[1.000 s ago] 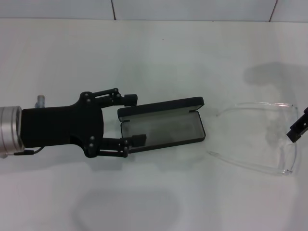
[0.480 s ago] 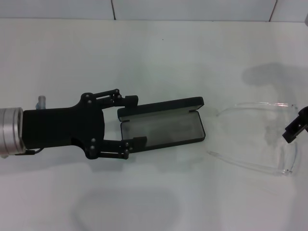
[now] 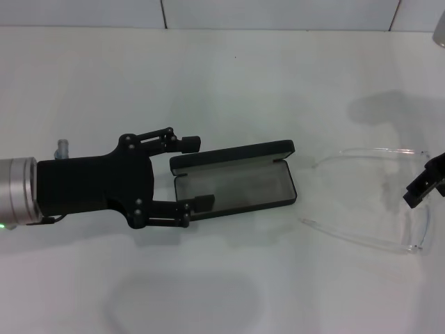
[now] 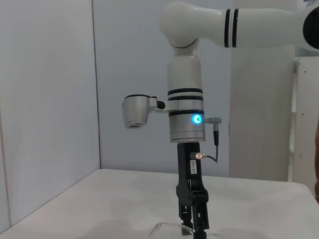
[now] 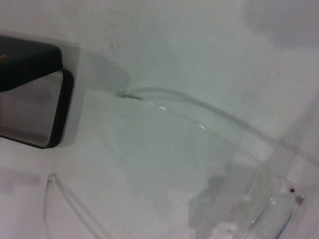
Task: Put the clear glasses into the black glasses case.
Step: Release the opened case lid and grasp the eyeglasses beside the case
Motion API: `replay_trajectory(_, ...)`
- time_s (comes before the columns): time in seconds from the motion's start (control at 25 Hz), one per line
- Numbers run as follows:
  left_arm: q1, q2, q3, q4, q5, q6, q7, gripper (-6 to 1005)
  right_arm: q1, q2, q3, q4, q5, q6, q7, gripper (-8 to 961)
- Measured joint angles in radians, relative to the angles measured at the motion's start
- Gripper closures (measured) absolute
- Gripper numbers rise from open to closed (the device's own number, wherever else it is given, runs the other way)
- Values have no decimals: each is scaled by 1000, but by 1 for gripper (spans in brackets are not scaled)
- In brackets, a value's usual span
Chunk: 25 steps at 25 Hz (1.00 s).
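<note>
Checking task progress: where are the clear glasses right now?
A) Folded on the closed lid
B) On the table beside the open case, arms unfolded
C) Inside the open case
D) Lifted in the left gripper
B: the clear glasses lie on the table to the right of the open black glasses case, arms spread toward it.

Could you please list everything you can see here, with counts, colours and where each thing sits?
Slim black rectangular hinged glasses case: one, black with grey lining, lying open mid-table.
Clear transparent plastic wraparound glasses: one, colourless, on the table right of the case, arms unfolded and pointing toward it.
White table: one, white, beneath everything.
Left gripper: one, black, open, its fingers straddling the case's left end.
Right gripper: one, black, at the front of the glasses by the right edge of the head view.
</note>
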<state>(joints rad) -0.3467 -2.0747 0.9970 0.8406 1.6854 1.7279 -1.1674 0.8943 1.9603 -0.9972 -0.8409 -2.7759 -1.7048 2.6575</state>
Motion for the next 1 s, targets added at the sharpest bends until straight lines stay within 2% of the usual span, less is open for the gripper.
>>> replay_trajectory(0.24,1,-1,0,-1,1,-13,9,160,5,0,0,10,-4,8,-8,311)
replay_trajectory(0.68,5,-2,-1,-2,-2,-32,22,165,8,-2,0,13,-5,11,-10,512)
replay_trajectory(1.0,6,-2,-2,-2,-3,-36,23,169,7,-3,-4,14,-5,12,-10,508)
